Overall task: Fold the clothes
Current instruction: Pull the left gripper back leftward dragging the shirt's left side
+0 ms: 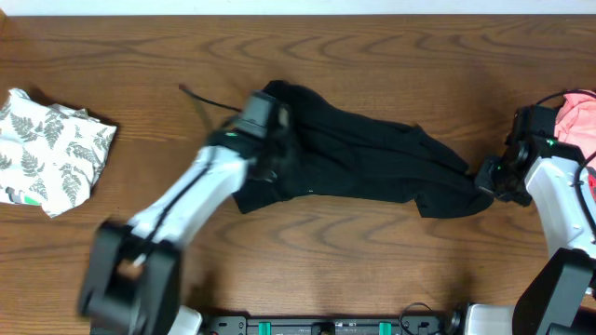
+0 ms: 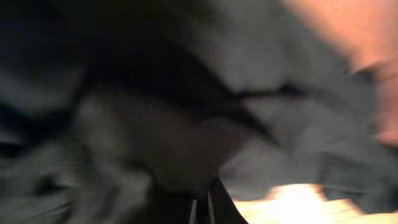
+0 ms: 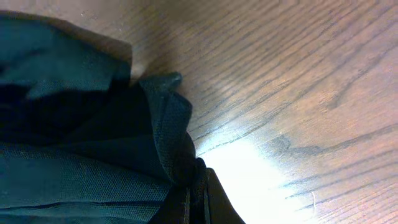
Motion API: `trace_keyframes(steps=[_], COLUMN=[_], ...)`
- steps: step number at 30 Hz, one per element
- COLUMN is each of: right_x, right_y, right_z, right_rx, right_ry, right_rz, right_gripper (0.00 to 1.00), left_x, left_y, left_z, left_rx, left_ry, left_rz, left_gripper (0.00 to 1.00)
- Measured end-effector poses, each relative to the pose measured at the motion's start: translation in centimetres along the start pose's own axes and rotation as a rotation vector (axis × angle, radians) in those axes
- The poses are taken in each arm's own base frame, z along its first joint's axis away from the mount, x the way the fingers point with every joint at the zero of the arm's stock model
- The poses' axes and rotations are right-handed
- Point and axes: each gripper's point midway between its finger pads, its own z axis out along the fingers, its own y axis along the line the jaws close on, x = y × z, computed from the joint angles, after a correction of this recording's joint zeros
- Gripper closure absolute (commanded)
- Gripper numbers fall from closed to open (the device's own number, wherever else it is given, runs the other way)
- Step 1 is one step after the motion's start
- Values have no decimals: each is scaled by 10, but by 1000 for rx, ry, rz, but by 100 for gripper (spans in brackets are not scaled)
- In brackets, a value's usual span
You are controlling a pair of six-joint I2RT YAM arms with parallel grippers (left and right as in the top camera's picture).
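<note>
Two hands are closed at opposite ends of a long black fabric garment (image 1: 372, 158) stretched across the middle of the brown wooden bench (image 1: 372, 56). The right hand (image 3: 198, 194) pinches a bunched fold at its right tip, while the left hand (image 2: 203, 209) sits shut amid dark cloth at the left end, too blurred to show a grip. A crumpled white fern-print cloth (image 1: 51, 154) lies well apart at the left, and a pink cloth (image 1: 579, 116) is cut off at the right edge.
</note>
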Motion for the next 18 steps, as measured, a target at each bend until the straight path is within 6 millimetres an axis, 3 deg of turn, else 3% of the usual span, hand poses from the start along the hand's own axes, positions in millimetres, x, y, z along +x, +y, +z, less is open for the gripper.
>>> trace_keyframes(steps=[4,8,18], right_x=[-22,-43,-68], right_y=[4,7,9], right_z=[-19,-48,-124], right_rx=[-18,-42,-106], right_ry=[-59,-151,-375], right_rz=[-11,-20,-43], right_gripper=[99,99,99], left_x=[-41,-55,-55], left_y=[-7,-14,-22], left_z=[-78,-138,-194], left_rx=[79,135,186], left_ry=[-221,-378,-518], left_rz=[-6,4,26], left_gripper=[94,94,94])
